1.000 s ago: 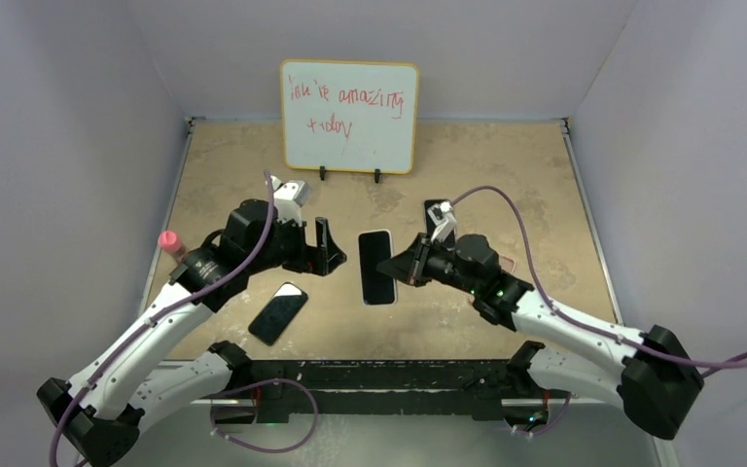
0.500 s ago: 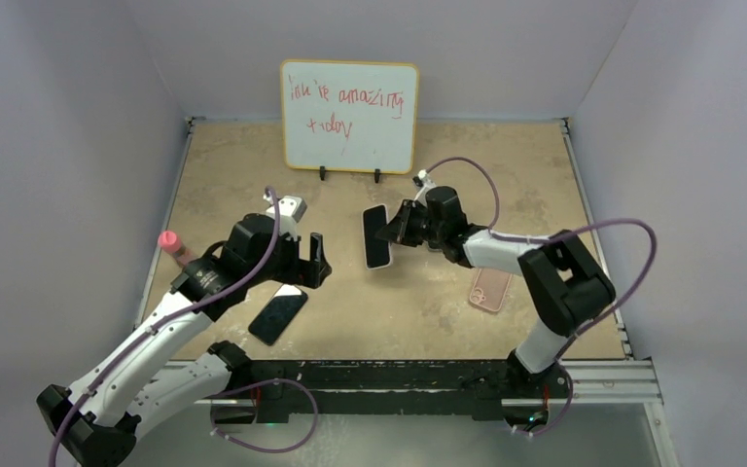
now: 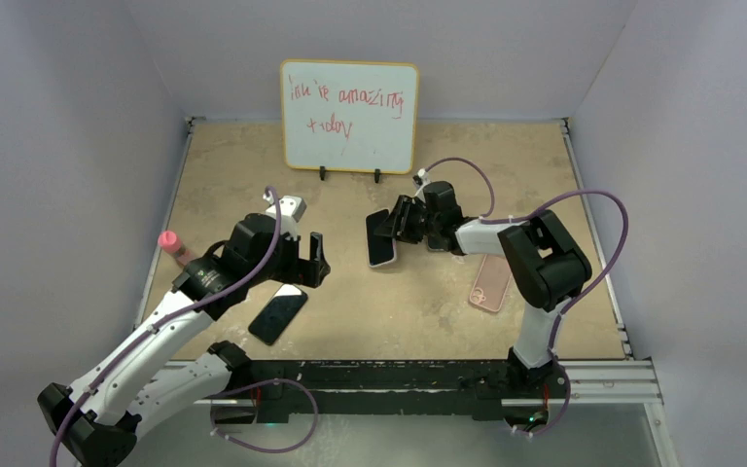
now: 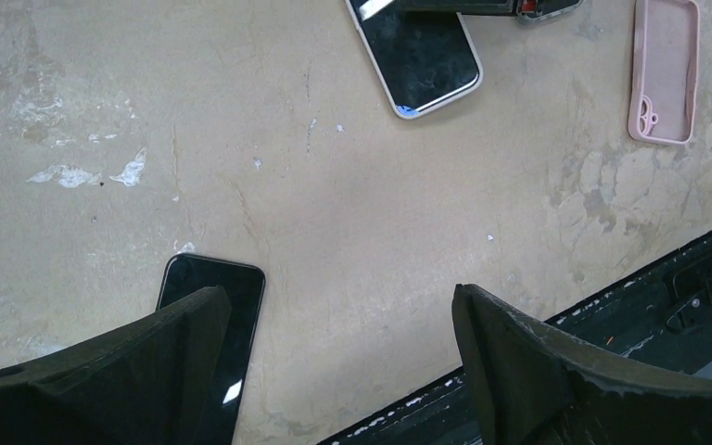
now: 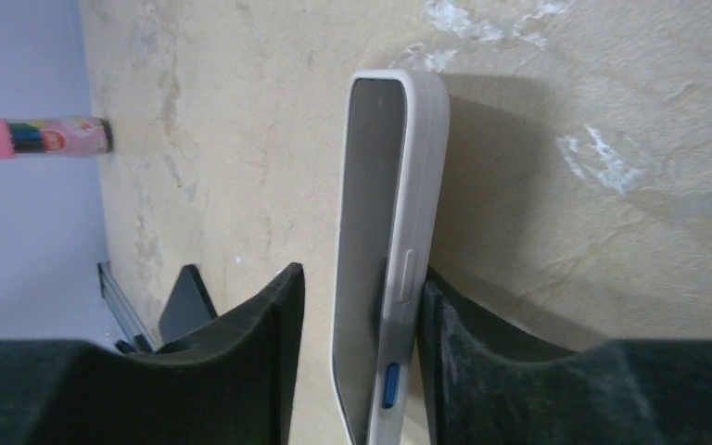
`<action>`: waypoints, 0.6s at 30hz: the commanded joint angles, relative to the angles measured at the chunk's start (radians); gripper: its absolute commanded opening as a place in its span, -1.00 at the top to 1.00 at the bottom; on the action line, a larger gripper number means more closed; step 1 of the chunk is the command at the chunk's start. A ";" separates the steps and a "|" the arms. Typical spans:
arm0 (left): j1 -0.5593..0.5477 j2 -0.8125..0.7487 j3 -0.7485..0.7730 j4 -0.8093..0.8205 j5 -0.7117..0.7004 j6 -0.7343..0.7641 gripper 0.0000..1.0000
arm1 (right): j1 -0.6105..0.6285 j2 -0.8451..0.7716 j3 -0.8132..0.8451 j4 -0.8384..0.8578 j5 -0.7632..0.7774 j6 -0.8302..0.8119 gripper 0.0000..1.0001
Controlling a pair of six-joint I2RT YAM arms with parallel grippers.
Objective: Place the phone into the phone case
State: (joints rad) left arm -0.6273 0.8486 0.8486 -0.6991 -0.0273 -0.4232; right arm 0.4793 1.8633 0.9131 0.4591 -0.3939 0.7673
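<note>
Judged part done. Upper centre of the top view: cased phone (image 3: 380,240), seated in a white shell, screen showing. Lower left: bare black phone (image 3: 277,313), flat on the table (image 3: 409,321). Right of centre: empty pink case (image 3: 489,284), well apart from the black phone.

Left to do, on this reading: lifting the black phone, carrying it across to the pink case, pressing it in. None of that begun.

Right gripper (image 3: 389,226): part spread, straddling the cased phone near one end. In the right wrist view, a clear gap between one finger and the screen, with the other finger up against the shell's side. No pinch. That phone leans on a long edge.

Left gripper (image 3: 303,261): spread wide, holding nothing, hovering well above the black phone, a little to its upper right in the top view. In the left wrist view, one finger overlapping the phone at lower left, the other over bare table at lower right. Contact not apparent. Pink case far off in the upper right corner of that view, well away from these fingers.
</note>
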 commanded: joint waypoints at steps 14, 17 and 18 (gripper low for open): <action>0.006 -0.052 -0.001 0.026 -0.015 0.018 -0.92 | -0.010 -0.328 0.101 -0.674 0.452 0.033 -0.34; 0.006 -0.055 -0.001 0.026 -0.016 0.018 -0.92 | -0.010 -0.395 0.090 -0.802 0.543 0.059 -0.33; 0.006 -0.058 -0.001 0.026 -0.016 0.018 -0.92 | -0.010 -0.419 0.079 -0.834 0.569 0.065 -0.32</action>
State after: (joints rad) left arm -0.6266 0.8066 0.8482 -0.6983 -0.0315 -0.4232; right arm 0.4747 1.5230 0.9859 -0.1265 0.0059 0.7925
